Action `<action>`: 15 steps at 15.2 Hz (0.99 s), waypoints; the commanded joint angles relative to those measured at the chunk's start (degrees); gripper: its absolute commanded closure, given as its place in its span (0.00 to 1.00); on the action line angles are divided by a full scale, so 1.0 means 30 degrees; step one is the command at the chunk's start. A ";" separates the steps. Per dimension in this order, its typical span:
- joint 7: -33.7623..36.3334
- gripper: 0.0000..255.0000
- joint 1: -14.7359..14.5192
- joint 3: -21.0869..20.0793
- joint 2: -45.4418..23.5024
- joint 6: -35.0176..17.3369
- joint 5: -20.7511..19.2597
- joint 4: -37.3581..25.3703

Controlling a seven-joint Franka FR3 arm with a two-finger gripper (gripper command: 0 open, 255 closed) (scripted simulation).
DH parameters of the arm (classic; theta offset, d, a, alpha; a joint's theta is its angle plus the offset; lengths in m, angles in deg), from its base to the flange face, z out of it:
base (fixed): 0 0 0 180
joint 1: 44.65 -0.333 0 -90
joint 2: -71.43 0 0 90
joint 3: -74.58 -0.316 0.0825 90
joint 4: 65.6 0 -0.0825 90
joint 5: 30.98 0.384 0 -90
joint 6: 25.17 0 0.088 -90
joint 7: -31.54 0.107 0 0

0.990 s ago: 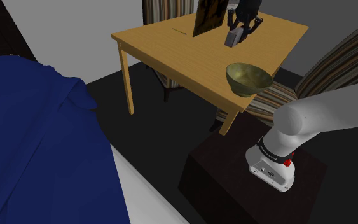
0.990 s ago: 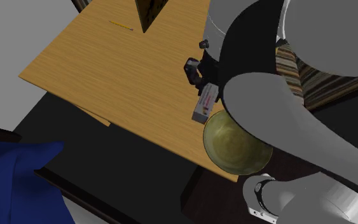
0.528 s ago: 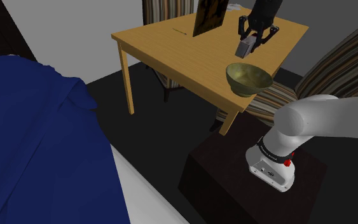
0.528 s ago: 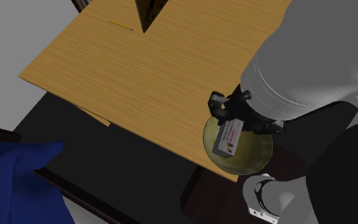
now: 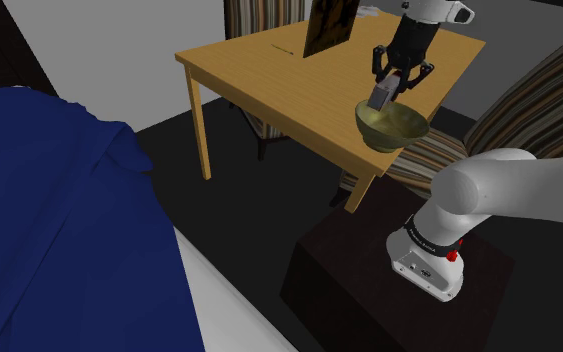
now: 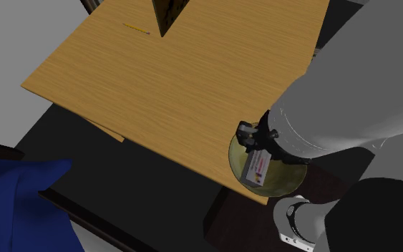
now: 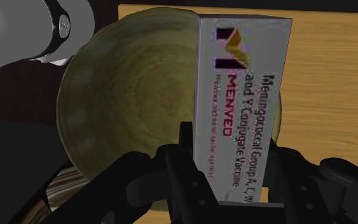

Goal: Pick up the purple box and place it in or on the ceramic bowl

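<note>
Firmly, our pincer (image 7: 233,156) clamped the purple-lettered Menveo box (image 7: 244,89), with the olive bowl (image 7: 130,108) just beneath it. Released off-centre, we judged, the box could strike the rim and topple onto the table (image 7: 336,76).

"MENVEO" and "Meningococcal Group… Vaccine" on the box (image 7: 242,95)

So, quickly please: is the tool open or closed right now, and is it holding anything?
Tool: closed, holding the box over the bowl.
</note>
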 commanded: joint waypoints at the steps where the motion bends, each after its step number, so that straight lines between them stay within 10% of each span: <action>1: -0.0007 1.00 -0.0029 -0.0058 0.0099 -0.0473 0.0060 0.0561; 13: -0.0029 1.00 -0.0094 -0.0174 0.0276 -0.1394 0.0180 0.1659; 14: -0.0029 0.00 -0.0094 -0.0174 0.0277 -0.1394 0.0180 0.1660; 15: -0.0029 0.00 -0.0094 -0.0174 0.0276 -0.1394 0.0180 0.1659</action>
